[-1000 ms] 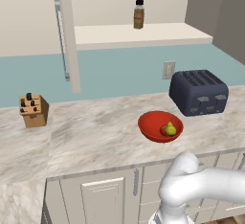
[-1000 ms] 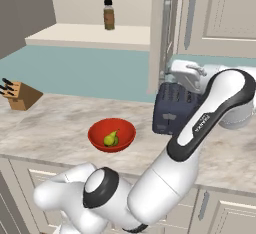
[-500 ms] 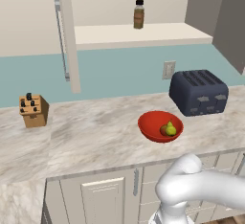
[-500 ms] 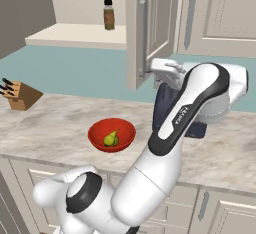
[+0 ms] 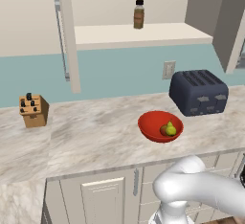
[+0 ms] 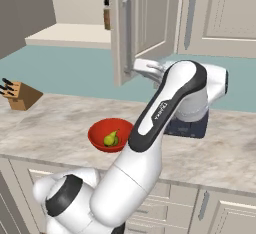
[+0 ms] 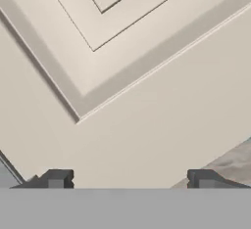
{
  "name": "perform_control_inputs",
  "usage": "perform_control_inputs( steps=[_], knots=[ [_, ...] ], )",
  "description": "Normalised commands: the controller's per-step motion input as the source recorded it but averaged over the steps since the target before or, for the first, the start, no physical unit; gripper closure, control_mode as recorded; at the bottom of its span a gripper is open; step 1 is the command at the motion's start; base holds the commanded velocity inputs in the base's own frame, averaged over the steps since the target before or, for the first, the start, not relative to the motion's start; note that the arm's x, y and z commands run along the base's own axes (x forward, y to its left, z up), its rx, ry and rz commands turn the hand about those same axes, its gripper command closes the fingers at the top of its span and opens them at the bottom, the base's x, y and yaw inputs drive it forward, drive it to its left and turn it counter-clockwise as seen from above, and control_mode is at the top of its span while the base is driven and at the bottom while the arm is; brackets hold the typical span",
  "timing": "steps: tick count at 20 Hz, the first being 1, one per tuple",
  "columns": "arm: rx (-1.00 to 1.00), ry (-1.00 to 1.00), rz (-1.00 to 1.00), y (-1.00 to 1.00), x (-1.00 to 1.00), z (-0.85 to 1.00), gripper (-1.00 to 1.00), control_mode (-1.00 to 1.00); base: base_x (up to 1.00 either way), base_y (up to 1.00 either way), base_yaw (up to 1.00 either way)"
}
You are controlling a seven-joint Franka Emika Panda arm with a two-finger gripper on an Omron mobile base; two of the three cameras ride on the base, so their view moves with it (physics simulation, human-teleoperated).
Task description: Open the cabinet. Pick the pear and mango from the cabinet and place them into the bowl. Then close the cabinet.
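Right now I'm working the cabinet (image 6: 150, 23), with its right door (image 7: 147, 101) close in front of the hand camera as a flat cream recessed panel. My gripper (image 7: 130, 179) has its two tips standing wide apart with nothing between them; they look close to the door face, though I cannot tell whether they touch it. In the right base view the door (image 6: 135, 28) is swung partway across the opening, its long grey handle (image 6: 128, 33) facing out. The left door (image 5: 67, 31) hangs open, edge-on. The bowl (image 5: 160, 126) sits on the counter (image 5: 86, 137) just beside the toaster (image 5: 198, 93), with the pear (image 5: 171, 129) and a rounder fruit that I take for the mango (image 5: 164, 130) already inside. A brown bottle (image 5: 139, 15) stands on the shelf.

I judge the door stiff and light, swinging freely on its hinge. A flat push on the panel near the handle edge should give the most leverage; the smooth face could let the fingers slide, so I'd press squarely.
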Motion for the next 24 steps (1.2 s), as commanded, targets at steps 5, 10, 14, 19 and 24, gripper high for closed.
perform_control_inputs(
  steps=[5,10,14,19,24],
  knots=[
    [0.00,-0.04,0.00,0.28,0.10,0.35,-1.00,-1.00,0.00,0.00,0.00],
    [-0.01,-0.03,0.00,0.25,0.23,0.23,-1.00,-1.00,0.00,0.00,0.00],
    [0.00,0.00,-0.01,0.21,0.28,0.03,-1.00,-1.00,0.00,0.00,0.00],
    [0.00,-0.05,-0.04,0.17,0.28,0.00,-1.00,-1.00,0.00,0.00,0.00],
    [0.00,-0.07,-0.03,0.23,0.25,0.00,-1.00,-1.00,0.00,0.00,0.00]
  ],
)
